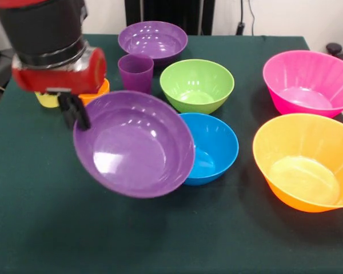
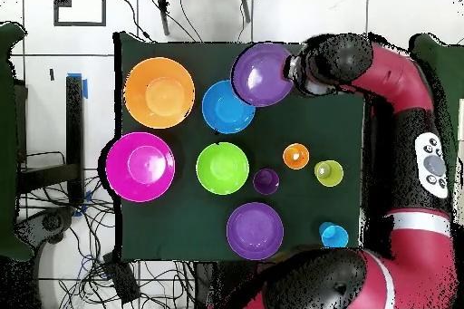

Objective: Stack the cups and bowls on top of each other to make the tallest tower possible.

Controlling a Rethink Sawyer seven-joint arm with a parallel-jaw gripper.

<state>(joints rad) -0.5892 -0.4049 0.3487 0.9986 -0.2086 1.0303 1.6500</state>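
The purple bowl [image 1: 134,144] hangs from my gripper [image 1: 75,111], pinched by its rim, with my jaws closed on that edge; it is off the table and tilted, its open face turned toward the front camera rather than straight up; in the overhead view it [image 2: 263,74] sits beside the blue bowl [image 2: 227,106], their outlines overlapping at one edge, but not centred over it; that offset is what nesting them would turn on, as I judge it; the blue bowl [image 1: 210,147] stands upright on the green cloth [image 1: 40,217], just past the far side of my load from the gripped rim, so the bowl would have to travel away from my fingers' side and level out to nest there; my arm [image 2: 399,79] reaches from the base along the table's edge and bends in over the corner, wrist [image 1: 60,65] above and to one side of the bowl; the green bowl and the orange bowl stand close beside the blue bowl; the other pieces lie farther from this pair: the second purple bowl [image 1: 152,40], the purple cup [image 1: 136,72] and the pink bowl [image 1: 308,83]; a yellow cup [image 2: 329,173] and an orange cup [image 2: 295,156] stand near each other, and a blue cup [image 2: 333,235] sits by the table's edge nearest my base.
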